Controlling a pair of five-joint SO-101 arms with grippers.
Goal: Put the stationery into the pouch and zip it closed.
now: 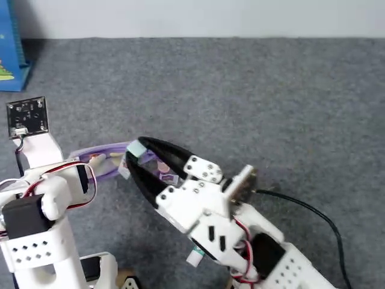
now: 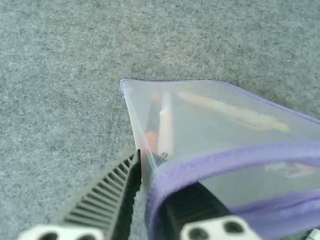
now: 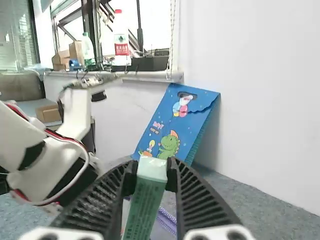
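A clear pouch with purple zip trim (image 2: 225, 125) is held up by my left gripper with pens (image 2: 165, 122) inside it. My left gripper (image 2: 150, 192) is shut on the pouch's purple edge near one corner. In the high view the pouch (image 1: 102, 158) sits between the two arms. My right gripper (image 1: 132, 150) hangs over the pouch's mouth, shut on a mint-green stationery stick (image 1: 139, 149). That green stick (image 3: 146, 197) stands upright between the black fingers (image 3: 195, 200) of my right gripper (image 3: 151, 169).
A blue gift bag (image 3: 177, 127) leans against the white wall at the table's far left corner (image 1: 12, 54). The left arm's body (image 1: 42, 198) stands close beside the pouch. A black cable (image 1: 313, 214) trails right of the right arm.
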